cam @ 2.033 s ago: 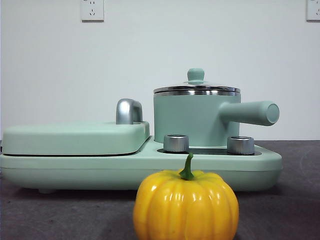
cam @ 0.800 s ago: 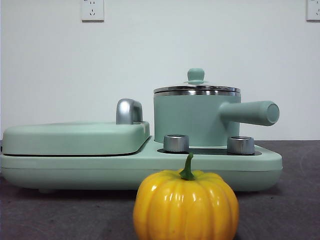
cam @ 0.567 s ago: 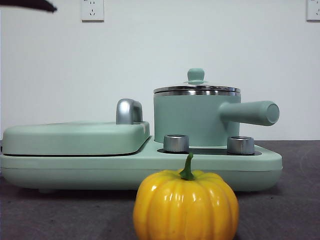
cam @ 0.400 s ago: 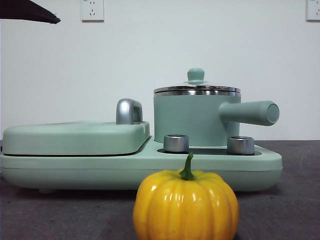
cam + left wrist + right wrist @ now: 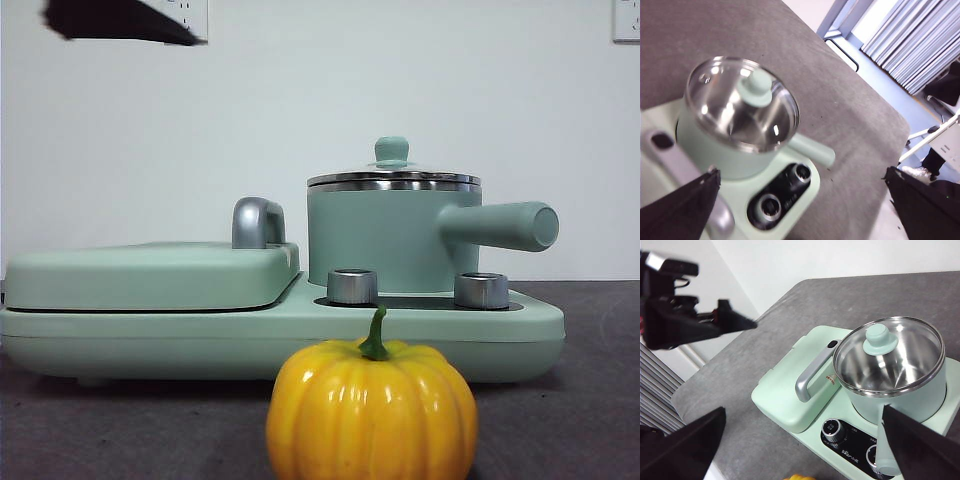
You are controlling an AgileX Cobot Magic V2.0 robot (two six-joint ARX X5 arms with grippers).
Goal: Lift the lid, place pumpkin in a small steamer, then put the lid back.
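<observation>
In the front view, the lid (image 5: 393, 178) is seen seated on the small steamer (image 5: 385, 240), whose stub handle is pointed sideways toward the right of the picture. The steamer is set on a wide base (image 5: 280, 335) beside a flat griddle cover (image 5: 150, 275). The pumpkin (image 5: 372, 410) is stood on the table nearest the camera, in front of the base and well apart from the steamer. A dark tip of one arm is shown at the top left corner, high above the cover.

In the left wrist view, the left gripper (image 5: 805, 200) is held wide, with the lid's knob (image 5: 756, 86) lying ahead of it between the lines of its two jaws. Through the glass, the steamer is seen to be empty.

In the right wrist view, the right gripper (image 5: 805, 445) is likewise spread wide, high over the base. The left gripper is seen apart from the lid there, off on the griddle side. A sliver of pumpkin is glimpsed at the picture's edge. Which arm is nearer the knob cannot be settled; the lid lift is judged not yet begun.
</observation>
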